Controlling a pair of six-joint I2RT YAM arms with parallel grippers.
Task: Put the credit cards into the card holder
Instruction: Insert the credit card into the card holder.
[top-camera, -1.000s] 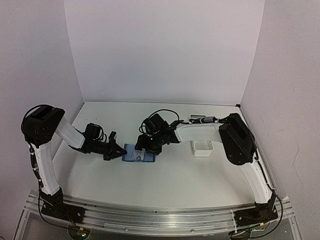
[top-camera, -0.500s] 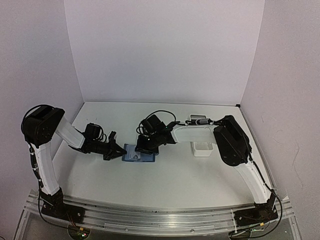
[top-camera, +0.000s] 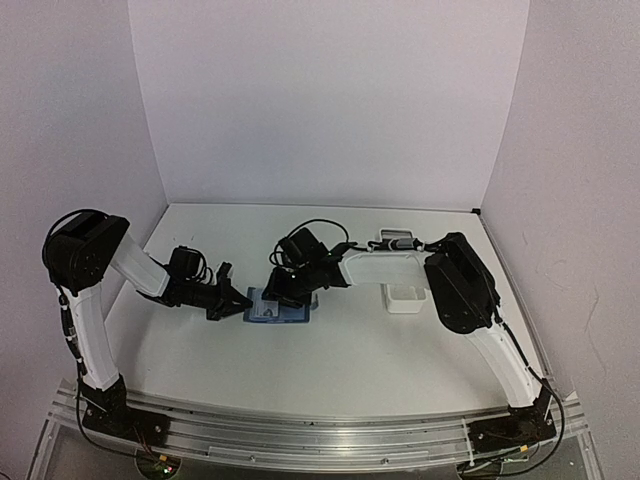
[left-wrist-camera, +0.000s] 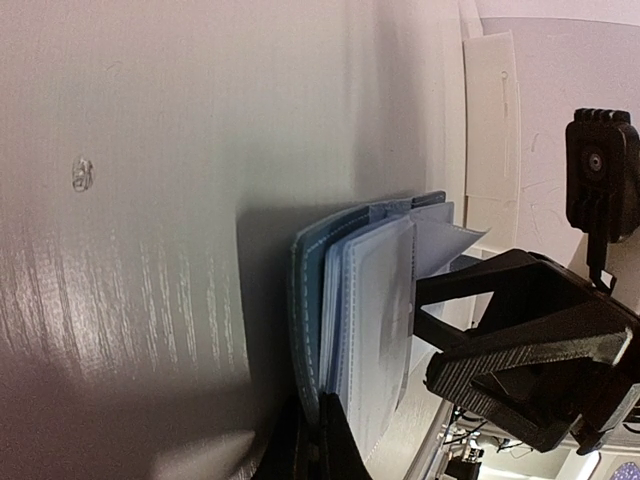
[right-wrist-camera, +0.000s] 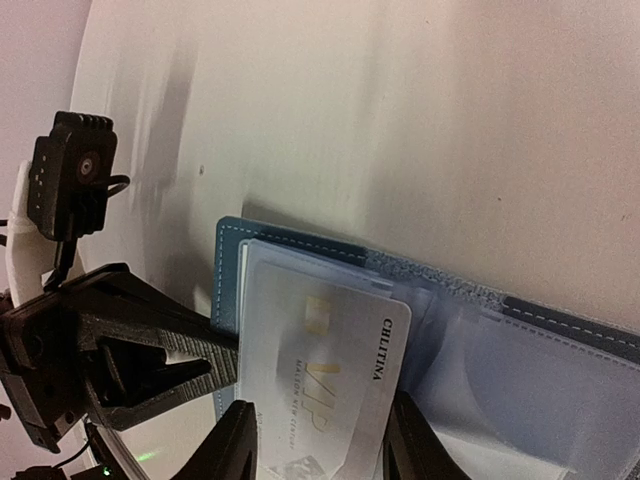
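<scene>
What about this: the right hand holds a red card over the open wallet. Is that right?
No. The card is silvery white with gold letters, not red, as the right wrist view shows. The right hand does hold it over the open wallet.

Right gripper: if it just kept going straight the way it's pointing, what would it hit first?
Probably the card holder: its open pages lie right ahead of the right gripper, under the white card sitting between its jaws. Past that, only bare table shows. Depth is hard to judge here.
</scene>
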